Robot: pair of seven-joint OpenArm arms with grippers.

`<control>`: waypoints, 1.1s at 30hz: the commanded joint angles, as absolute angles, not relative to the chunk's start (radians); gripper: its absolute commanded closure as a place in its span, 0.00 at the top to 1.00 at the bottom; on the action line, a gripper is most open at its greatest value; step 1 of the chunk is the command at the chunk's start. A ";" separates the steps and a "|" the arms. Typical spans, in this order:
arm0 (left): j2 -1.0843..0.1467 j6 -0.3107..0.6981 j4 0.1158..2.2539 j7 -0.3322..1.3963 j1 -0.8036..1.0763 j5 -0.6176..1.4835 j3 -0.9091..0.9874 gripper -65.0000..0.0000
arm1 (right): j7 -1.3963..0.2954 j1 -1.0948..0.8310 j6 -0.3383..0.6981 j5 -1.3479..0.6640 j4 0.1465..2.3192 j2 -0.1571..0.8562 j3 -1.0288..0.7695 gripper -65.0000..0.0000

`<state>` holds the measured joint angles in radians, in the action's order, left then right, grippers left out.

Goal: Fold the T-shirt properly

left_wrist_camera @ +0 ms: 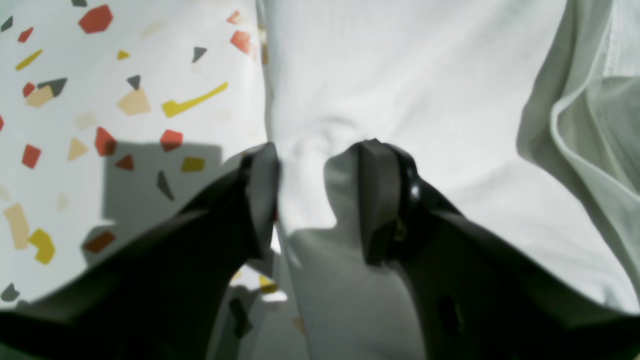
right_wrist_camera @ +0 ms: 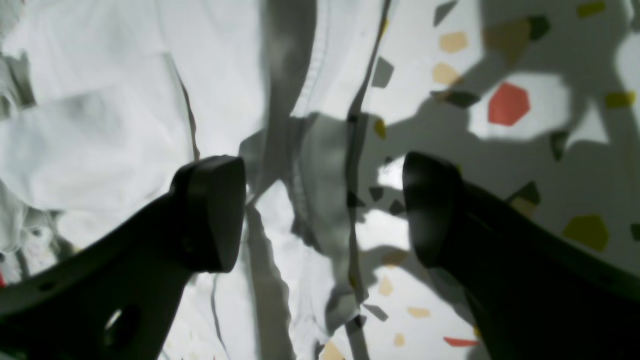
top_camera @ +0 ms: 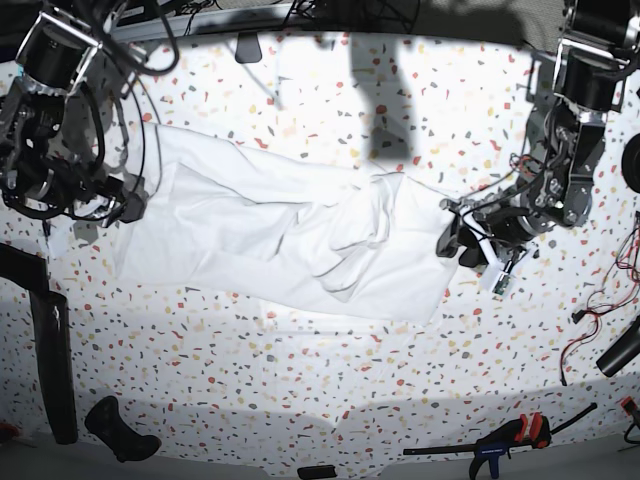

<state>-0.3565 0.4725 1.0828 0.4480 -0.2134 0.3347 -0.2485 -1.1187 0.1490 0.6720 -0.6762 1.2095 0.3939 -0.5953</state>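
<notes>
Right jaws, wide apart and gripping nothing, straddle one side edge of the T-shirt, whose long axis crosses the surface towards my left jaws, parted less widely over its opposite edge, neither arm nearer.

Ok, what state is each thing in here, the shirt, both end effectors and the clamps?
White short-sleeved cloth T-shirt: spread out, wrinkled, partly folded over.
Left end effector: open, fingers straddling the shirt's edge.
Right end effector: open, fingers astride the shirt's edge.
Black-and-red metal bar clamp: lying at the table's near edge.
</notes>
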 commanded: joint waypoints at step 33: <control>-0.377 0.407 1.061 0.576 -0.197 0.237 -0.249 0.39 | -1.115 0.164 0.681 -0.802 1.206 0.313 -0.595 0.72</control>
<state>-0.3569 0.4728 1.0828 0.4465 -0.2134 0.3347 -0.2485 -1.1076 0.1501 0.6781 -0.7963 1.1946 0.3050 -0.5953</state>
